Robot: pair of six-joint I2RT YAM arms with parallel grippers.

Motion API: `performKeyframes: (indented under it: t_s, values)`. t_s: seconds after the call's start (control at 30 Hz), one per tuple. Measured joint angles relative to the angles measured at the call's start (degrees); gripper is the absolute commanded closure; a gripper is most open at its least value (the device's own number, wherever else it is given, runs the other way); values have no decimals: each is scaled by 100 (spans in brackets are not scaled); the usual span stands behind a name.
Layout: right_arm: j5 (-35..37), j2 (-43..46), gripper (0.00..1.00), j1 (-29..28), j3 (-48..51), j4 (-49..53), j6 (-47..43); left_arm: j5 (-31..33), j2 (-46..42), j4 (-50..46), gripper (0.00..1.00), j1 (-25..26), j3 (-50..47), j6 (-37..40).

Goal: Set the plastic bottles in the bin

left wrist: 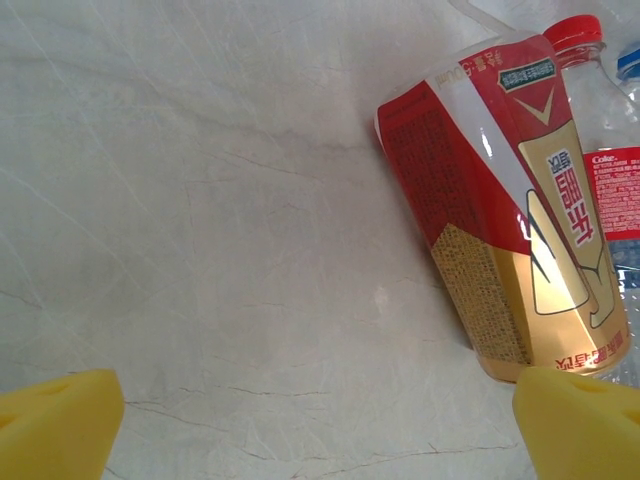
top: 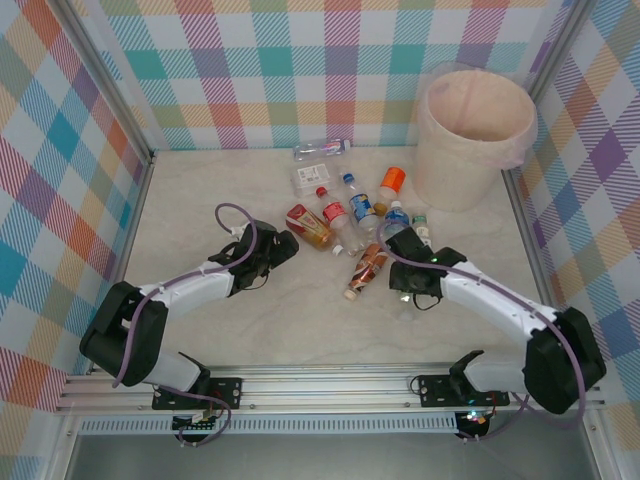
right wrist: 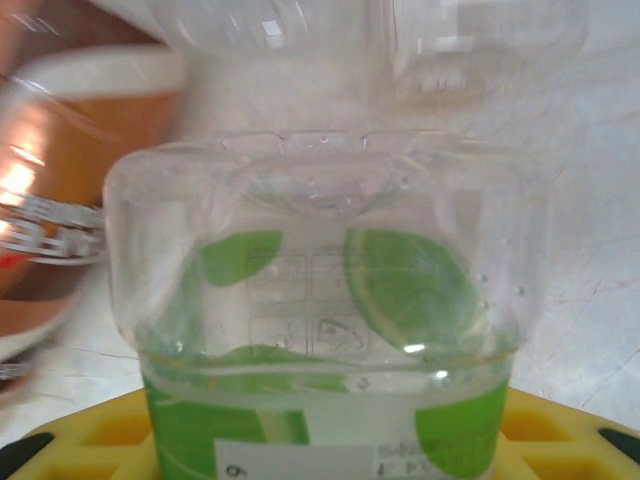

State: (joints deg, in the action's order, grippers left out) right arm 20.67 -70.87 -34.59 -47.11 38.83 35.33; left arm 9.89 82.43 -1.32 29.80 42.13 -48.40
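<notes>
Straight to the green-label bottle [right wrist: 320, 300]: lodged lengthwise in the mouth of the right tool [top: 407, 252], resting on the yellow pad [right wrist: 570, 425], squared end pointing away from the wrist, a little right of the desk's [left wrist: 200, 200] middle. Clamped firm or merely cradled? Cannot tell from here. Up and to the right from there, the bin [top: 455, 170], standing in the far right corner of the desk, well apart from the tool and plainly on the right arm's side. Looks like a lift over a tall wall, so plenty of height called for. Crowded close by: a brown-orange bottle [right wrist: 60, 240] right at its left flank, a blue-capped bottle [top: 396, 213] just beyond, an orange-capped bottle [top: 392, 183] lying near the line to the bin. Could snag on the way up. Over on the other side, the left tool [left wrist: 320, 425] spread wide and empty, low over bare desk, a red-and-gold bottle [left wrist: 500, 220] just ahead to its right, beside a red-capped Coke bottle [left wrist: 600, 170].
</notes>
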Motion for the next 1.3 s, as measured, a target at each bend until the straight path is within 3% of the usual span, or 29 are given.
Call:
performKeyframes:
  t_s: [0.17,0.6,0.93,1.3]
  values:
    - [160,286,57,0,-671,-330,-330,2,-146,0,0,0,2,0]
    - [511,-188,57,442,-1810,-2181,-1753,127,-608,-2,0,0,2,-4]
    - [240,-450,58,1733,-2927,-3460,-2365,334,-767,-7,0,0,-87,-175]
    - [321,-1843,57,2645,-4962,-3558,-3161,437,-1191,-7,0,0,-439,-326]
